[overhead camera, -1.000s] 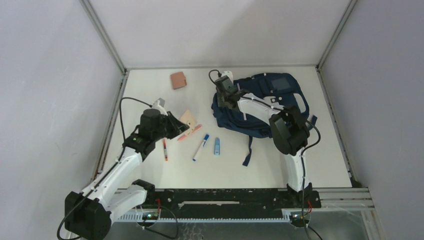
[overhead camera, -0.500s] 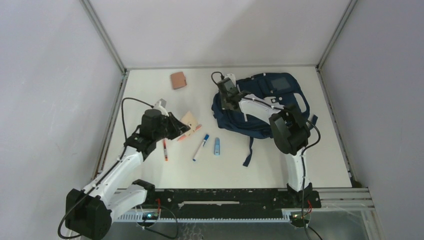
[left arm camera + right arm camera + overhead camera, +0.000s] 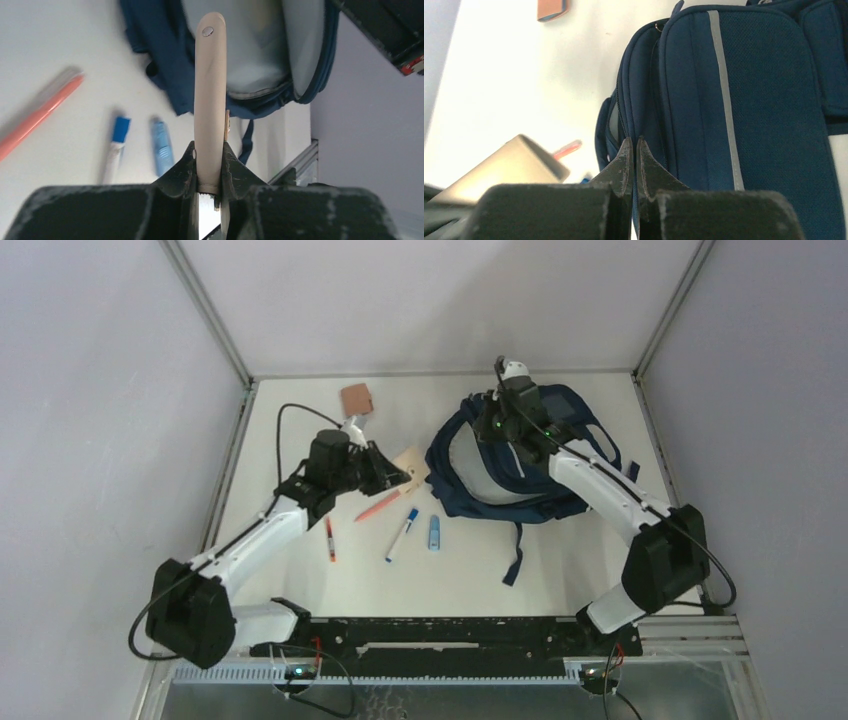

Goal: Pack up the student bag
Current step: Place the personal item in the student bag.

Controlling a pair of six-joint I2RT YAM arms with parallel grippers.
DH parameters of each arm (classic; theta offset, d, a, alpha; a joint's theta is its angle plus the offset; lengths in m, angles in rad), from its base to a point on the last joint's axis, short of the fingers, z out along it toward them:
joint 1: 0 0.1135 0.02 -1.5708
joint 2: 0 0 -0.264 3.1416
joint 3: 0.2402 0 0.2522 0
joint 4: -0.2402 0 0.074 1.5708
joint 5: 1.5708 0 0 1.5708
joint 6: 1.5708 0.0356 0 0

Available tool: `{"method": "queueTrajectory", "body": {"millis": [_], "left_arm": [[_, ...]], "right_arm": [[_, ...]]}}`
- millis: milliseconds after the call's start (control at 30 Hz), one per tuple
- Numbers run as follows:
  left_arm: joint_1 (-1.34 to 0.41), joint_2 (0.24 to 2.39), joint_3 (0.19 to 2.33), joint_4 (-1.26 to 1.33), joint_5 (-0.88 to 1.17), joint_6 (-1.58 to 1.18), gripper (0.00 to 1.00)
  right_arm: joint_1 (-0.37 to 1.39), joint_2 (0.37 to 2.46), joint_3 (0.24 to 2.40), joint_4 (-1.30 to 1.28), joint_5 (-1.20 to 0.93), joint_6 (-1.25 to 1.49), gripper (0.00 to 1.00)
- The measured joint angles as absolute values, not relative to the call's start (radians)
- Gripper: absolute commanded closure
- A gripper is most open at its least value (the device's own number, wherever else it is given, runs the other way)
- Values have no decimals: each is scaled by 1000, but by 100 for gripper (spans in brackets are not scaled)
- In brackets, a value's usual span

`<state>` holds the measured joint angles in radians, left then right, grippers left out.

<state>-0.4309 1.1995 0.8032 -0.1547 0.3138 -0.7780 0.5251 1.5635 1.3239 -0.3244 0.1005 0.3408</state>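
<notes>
The student bag [image 3: 562,405] lies at the back right of the table, navy with a pale stripe, its mouth held open so the grey lining [image 3: 480,465] shows. My right gripper [image 3: 497,425] is shut on the edge of the bag's opening flap; in the right wrist view a thin fold of blue fabric sits between the jaws of that gripper [image 3: 634,141]. My left gripper [image 3: 388,468] is shut on a flat beige case [image 3: 210,100], held edge-up just left of the open bag [image 3: 170,60].
On the white table lie a brown wallet-like block [image 3: 356,400], an orange pen [image 3: 378,506], a red marker [image 3: 329,538], a blue-and-white marker [image 3: 402,534] and a small blue tube [image 3: 434,532]. A dark strap [image 3: 516,555] trails toward the near edge.
The right gripper closed on the bag's edge and pulled it up and to the right, opening the bag. The left arm carried the beige case right, toward the opening.
</notes>
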Motion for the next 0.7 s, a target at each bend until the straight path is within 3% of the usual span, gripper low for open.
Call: {"method": "queueTrajectory", "body": {"millis": [700], "left_arm": [[-612, 1934, 1138, 517, 595, -1270, 100]], "right_arm": [[429, 1433, 1231, -287, -271, 524, 100]]}}
